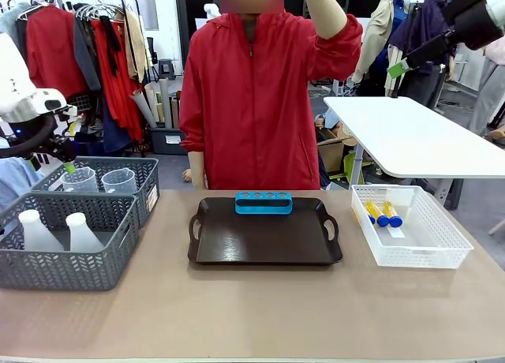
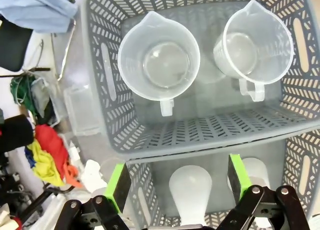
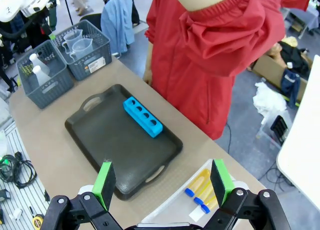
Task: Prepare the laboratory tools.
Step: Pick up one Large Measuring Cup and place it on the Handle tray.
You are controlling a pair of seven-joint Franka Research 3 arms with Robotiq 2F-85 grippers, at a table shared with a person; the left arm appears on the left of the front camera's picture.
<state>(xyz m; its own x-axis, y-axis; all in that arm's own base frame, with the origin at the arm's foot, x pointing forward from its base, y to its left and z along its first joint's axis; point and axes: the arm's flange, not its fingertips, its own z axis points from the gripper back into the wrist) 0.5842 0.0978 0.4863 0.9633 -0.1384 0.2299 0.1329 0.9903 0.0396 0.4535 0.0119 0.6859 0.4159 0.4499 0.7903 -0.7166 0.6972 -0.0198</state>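
Two clear handled beakers [image 2: 159, 62] stand in the rear grey basket [image 1: 150, 174]. Two white conical flasks [image 1: 79, 230] stand in the front grey basket [image 1: 71, 268]. My left gripper [image 2: 179, 182] hangs open above these baskets, over the flasks [image 2: 190, 190], touching nothing; in the front view the left gripper [image 1: 65, 162] is at the far left. Orange-yellow tubes [image 1: 383, 214] with blue caps lie in the white basket [image 1: 426, 252] on the right. My right gripper [image 3: 162, 182] is open and empty, held high at the upper right [image 1: 401, 66], above the tubes [image 3: 200, 185].
A dark brown handled tray [image 1: 264, 241] lies mid-table with an empty blue four-hole rack [image 1: 263, 203] at its far edge. A person in a red jacket [image 1: 260, 102] stands behind the table with one arm raised. A white side table [image 1: 418, 138] stands to the right.
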